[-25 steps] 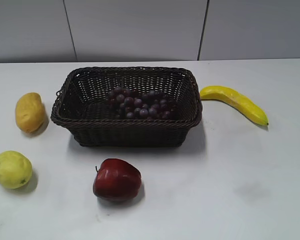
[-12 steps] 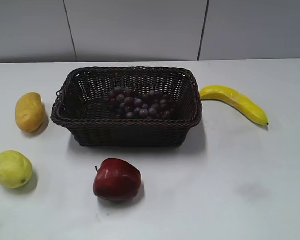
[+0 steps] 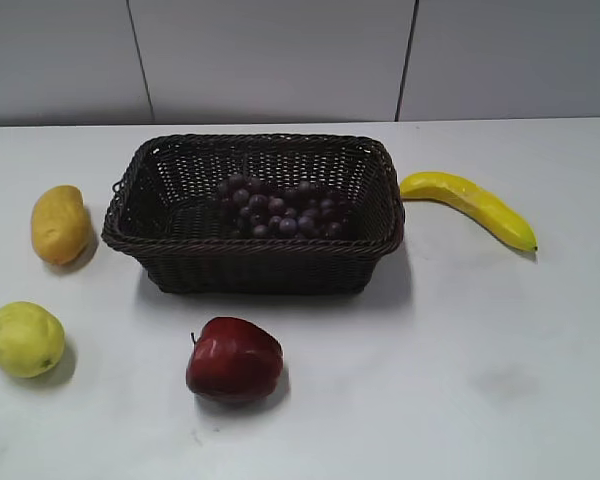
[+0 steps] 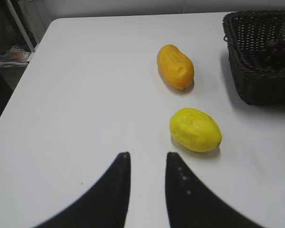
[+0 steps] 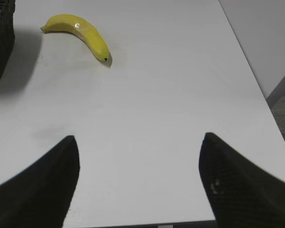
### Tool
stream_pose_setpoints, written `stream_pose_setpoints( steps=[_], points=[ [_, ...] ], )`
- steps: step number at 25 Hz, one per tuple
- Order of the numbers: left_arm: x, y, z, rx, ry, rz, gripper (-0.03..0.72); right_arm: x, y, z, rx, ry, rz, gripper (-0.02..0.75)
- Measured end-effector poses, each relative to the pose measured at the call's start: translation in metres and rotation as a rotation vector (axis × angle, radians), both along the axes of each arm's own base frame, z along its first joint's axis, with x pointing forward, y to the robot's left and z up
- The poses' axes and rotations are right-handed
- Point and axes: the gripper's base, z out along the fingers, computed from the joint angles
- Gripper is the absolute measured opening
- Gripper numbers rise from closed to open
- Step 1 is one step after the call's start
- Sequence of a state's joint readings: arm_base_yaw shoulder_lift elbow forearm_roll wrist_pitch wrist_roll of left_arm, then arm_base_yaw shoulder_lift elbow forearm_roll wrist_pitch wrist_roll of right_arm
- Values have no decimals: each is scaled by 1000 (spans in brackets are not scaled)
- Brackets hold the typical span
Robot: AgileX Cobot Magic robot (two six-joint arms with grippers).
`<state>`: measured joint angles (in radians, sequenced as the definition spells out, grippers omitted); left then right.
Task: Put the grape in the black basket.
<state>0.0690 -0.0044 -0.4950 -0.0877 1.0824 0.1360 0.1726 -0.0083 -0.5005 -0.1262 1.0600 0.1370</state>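
The grape (image 3: pixel 278 210), a dark red-purple bunch, lies inside the black basket (image 3: pixel 250 255) at mid-table, toward its right half. The left wrist view shows the basket's corner (image 4: pixel 247 80) with some grapes (image 4: pixel 278 50) inside. The right wrist view shows a basket edge (image 5: pixel 0 42) and the banana. My left gripper (image 4: pixel 146 156) hovers over bare table near the lemon, its jaws a small gap apart and empty. My right gripper (image 5: pixel 138 142) is wide open and empty above the table's near right edge. Neither gripper shows in the exterior view.
A yellow mango (image 3: pixel 59 224) and a lemon (image 3: pixel 22 339) lie left of the basket, a red apple (image 3: pixel 233 359) in front of it, a banana (image 3: pixel 470 205) to its right. The table's left edge (image 4: pixel 19 95) and right edge (image 5: pixel 249 71) are near.
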Motion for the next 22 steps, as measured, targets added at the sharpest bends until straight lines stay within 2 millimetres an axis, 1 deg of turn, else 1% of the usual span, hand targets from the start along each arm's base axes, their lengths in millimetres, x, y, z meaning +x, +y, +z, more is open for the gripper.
stream_pose_setpoints(
  steps=[22],
  points=[
    [0, 0, 0, 0, 0, 0, 235, 1, 1, 0, -2, -7, 7, 592]
  ],
)
